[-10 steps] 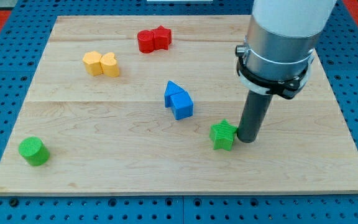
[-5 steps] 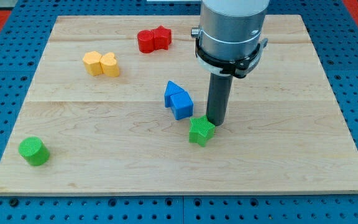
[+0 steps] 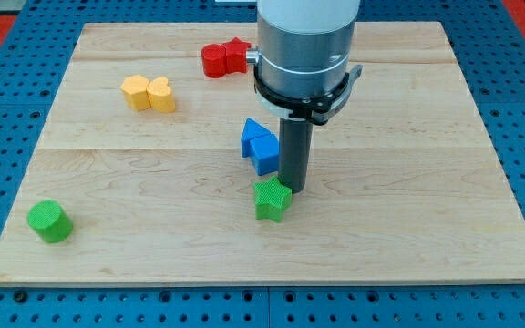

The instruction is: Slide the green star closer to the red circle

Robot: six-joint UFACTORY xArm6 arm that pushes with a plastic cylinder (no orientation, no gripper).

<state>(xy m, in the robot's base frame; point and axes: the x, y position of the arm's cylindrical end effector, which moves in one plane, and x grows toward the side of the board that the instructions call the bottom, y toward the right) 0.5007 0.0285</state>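
Observation:
The green star (image 3: 272,199) lies on the wooden board (image 3: 408,219) a little below its middle. My tip (image 3: 293,189) touches the star's upper right side. The red circle (image 3: 214,61) sits near the view's top, far above the star, with a red star-like block (image 3: 238,53) touching its right side and partly hidden behind my arm. The arm's grey body covers the board's top middle.
Two blue blocks (image 3: 261,147) sit joined just above the green star, left of my rod. A yellow hexagon (image 3: 136,92) and a yellow heart (image 3: 161,95) touch at the upper left. A green cylinder (image 3: 47,221) stands at the lower left.
My tip has moved to the view's left, pushing the green star leftward from right of centre to just below the blue blocks. The other blocks have not moved.

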